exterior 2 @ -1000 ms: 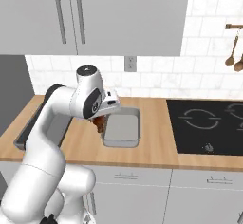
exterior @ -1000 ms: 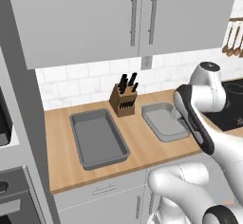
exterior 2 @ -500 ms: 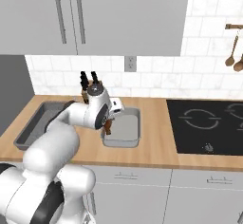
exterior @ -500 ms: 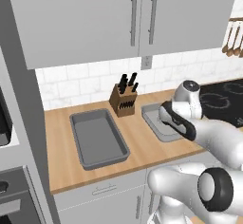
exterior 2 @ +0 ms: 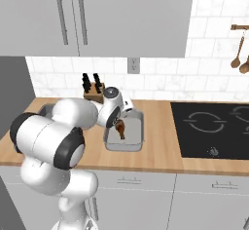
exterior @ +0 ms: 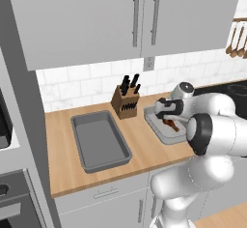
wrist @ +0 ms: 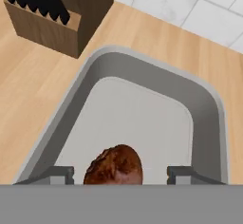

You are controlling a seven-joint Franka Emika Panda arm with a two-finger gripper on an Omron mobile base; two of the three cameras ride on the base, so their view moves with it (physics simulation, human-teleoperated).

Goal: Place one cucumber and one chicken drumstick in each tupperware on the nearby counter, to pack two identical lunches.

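Note:
The brown chicken drumstick [wrist: 114, 165] sits between my gripper's [wrist: 121, 173] two fingertips with a gap on each side, so the gripper is open. It hangs over the right tupperware [wrist: 199, 99], a grey tray on the wooden counter [exterior: 140, 145]. From the right base view the drumstick [exterior 2: 119, 128] points down into that tray [exterior 2: 139, 137] just under the gripper [exterior 2: 118, 121]. Whether it touches the tray floor I cannot tell. The left tupperware [exterior: 99, 140] lies empty. The cucumber is out of view.
A wooden knife block [exterior: 126, 101] stands behind the gap between the two trays, close to the hand. The black stovetop [exterior 2: 214, 129] lies to the right. Wall cabinets [exterior: 130, 19] hang above, and wooden spoons [exterior 2: 240, 61] hang on the tiled wall.
The arm has swung down and lowered the drumstick over the right tray. The jaws have spread apart from the drumstick.

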